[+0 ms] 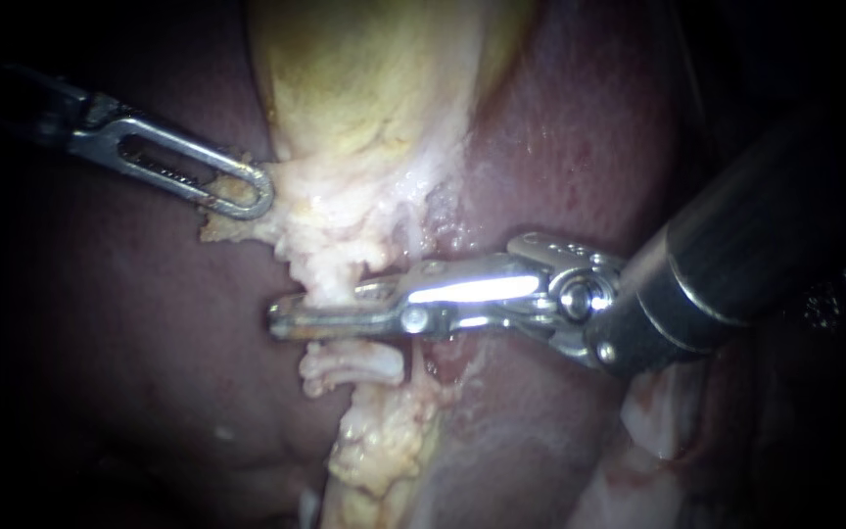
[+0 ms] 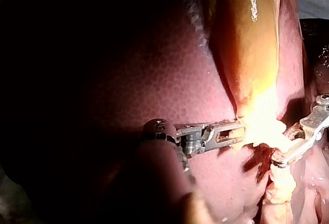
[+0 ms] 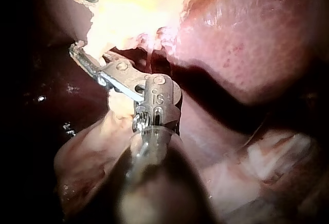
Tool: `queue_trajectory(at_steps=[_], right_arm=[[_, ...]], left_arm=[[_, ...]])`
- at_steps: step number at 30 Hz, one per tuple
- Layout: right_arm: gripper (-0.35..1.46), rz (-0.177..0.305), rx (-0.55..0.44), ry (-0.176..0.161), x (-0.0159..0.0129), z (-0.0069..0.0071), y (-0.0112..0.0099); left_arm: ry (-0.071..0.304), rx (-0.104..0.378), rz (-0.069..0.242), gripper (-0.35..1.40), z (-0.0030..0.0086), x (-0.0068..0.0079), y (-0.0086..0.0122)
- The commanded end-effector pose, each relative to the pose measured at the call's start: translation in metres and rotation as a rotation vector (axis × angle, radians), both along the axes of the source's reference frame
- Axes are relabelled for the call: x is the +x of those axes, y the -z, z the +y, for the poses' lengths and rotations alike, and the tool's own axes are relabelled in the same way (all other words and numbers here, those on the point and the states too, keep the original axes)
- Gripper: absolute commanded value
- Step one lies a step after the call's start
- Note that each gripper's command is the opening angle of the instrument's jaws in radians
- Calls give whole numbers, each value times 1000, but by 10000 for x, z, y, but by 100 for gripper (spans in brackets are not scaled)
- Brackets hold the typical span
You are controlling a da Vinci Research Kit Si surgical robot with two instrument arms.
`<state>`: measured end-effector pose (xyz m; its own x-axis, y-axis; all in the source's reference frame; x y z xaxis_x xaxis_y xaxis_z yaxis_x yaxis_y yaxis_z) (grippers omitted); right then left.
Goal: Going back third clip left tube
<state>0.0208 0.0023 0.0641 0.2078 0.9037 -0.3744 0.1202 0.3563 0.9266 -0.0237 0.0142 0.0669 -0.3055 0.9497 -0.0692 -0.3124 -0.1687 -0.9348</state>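
The yellowish gallbladder [image 1: 364, 88] narrows downward into a pale, ragged tube [image 1: 330, 279] in the middle of the endoscope view. My left instrument [image 1: 247, 191] comes in from the upper left. Its slotted jaws are shut on the pale tissue at the gallbladder's lower left edge. My right instrument [image 1: 291, 318] lies level across the tube from the right. Its long thin jaws stand slightly open with the tube passing between them. I cannot make out a clip; the jaws hide that stretch. In the right wrist view the right instrument [image 3: 82, 54] reaches under the bright pale tissue.
Dark red liver [image 1: 580, 147] lies on both sides of the gallbladder. Lumpy pale tissue [image 1: 379, 441] runs on below the right instrument's jaws. More pale tissue [image 1: 658, 421] shows under the right shaft. The left wrist view shows the left instrument [image 2: 234, 131] holding tissue, with the right instrument [image 2: 280, 157] just beyond.
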Motion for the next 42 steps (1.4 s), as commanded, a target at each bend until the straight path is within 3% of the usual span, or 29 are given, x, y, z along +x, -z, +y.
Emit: queue_trajectory(at_steps=[1,5,8,11,18,22,30,36,39,42], right_arm=[[-35,0,0,0,0,0,0],[-31,12,3,12,-1,1,-2],[16,32,8,5,0,2,-5],[41,40,10,-4,4,3,-6],[48,53,8,-14,10,-2,-12],[49,49,0,-16,15,-7,-27],[49,69,-139,-20,25,-12,-67],[50,66,-283,-55,21,-4,-87],[50,54,-322,-80,17,-1,-92],[50,53,-339,-83,12,1,-96]], left_arm=[[0,0,0,-35,0,0,0],[0,-1,0,-35,0,0,0],[1,-1,0,-35,0,0,0],[1,-1,0,-35,0,0,0],[1,-1,1,-35,-1,0,0],[1,-1,1,-35,-1,0,0],[1,-1,1,-35,-1,-1,0],[1,-1,1,-35,-2,-1,1],[1,-1,1,-35,-2,-1,1],[1,-1,1,-35,-2,-1,1]])
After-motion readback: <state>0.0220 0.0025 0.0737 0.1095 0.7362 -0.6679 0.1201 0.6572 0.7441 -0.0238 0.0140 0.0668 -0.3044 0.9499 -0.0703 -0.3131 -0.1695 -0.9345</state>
